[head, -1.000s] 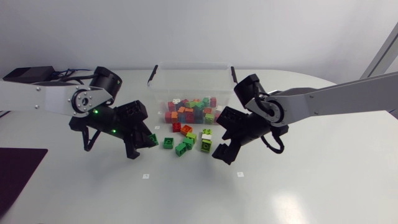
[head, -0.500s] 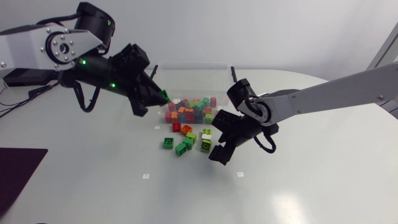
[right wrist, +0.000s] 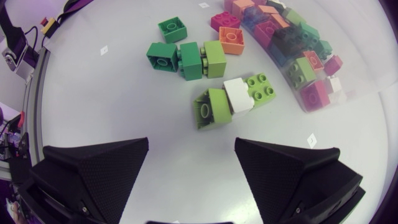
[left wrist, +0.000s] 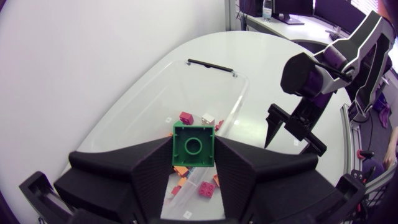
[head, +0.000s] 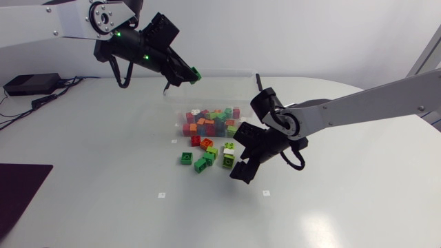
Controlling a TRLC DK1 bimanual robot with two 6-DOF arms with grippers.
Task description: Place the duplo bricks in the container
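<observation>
My left gripper [head: 187, 74] is raised over the back left corner of the clear container [head: 222, 93] and is shut on a green duplo brick [head: 196, 71]. In the left wrist view the green brick [left wrist: 193, 145] sits with its hollow underside to the camera between the fingers, above the container [left wrist: 219, 93]. Several coloured bricks [head: 211, 120] lie inside. Loose bricks [head: 207, 153] lie on the table in front of it. My right gripper [head: 241, 162] stands open just right of them. Ahead of my right gripper [right wrist: 193, 177] lies an olive, white and light green cluster [right wrist: 234, 98].
Beyond that cluster lie dark green bricks [right wrist: 163, 56], a green brick [right wrist: 172, 29], an orange one [right wrist: 231, 40] and a red one [right wrist: 225, 20]. The container's wall [right wrist: 348, 74] curves beside them. A dark mat [head: 17, 189] lies at the table's left edge.
My left arm rose from the table beside the loose bricks and swung up and back over the container, carrying the green brick. The right gripper shifted slightly toward the bricks.
</observation>
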